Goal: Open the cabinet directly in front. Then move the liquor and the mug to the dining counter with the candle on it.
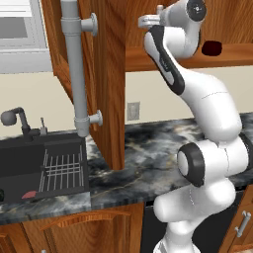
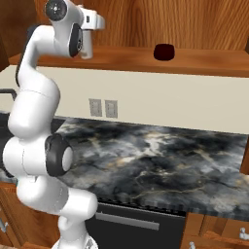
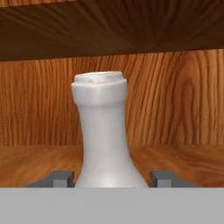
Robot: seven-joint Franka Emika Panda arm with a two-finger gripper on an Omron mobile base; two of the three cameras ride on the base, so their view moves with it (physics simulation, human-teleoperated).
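A white robot arm reaches up into an open reddish-brown wall cabinet (image 1: 111, 74). Its door stands swung outward at nine o'clock of the arm in the left base view, showing a long vertical grey bar handle (image 1: 76, 69).

In the hand view, the liquor (image 3: 103, 131) stands upright on the wooden shelf, dead centre, a pale greyish bottle with a long neck and a white cap. The gripper (image 3: 111, 178) sits low around it, one dark fingertip (image 3: 61, 178) at eight o'clock of the bottle's shoulder and the other at four o'clock. The claw is apart, with the bottle between the tips; I cannot tell if they touch the glass.

The mug (image 2: 164, 51), small, squat and dark red, rests on the same shelf, well apart from the hand, at three o'clock of it in the right base view.

Below the cabinet runs a black-and-grey marbled counter (image 2: 160, 160). In the left base view a dark sink (image 1: 29, 168) with a wire rack (image 1: 62, 170) and a grey faucet (image 1: 17, 121) lies at nine o'clock.
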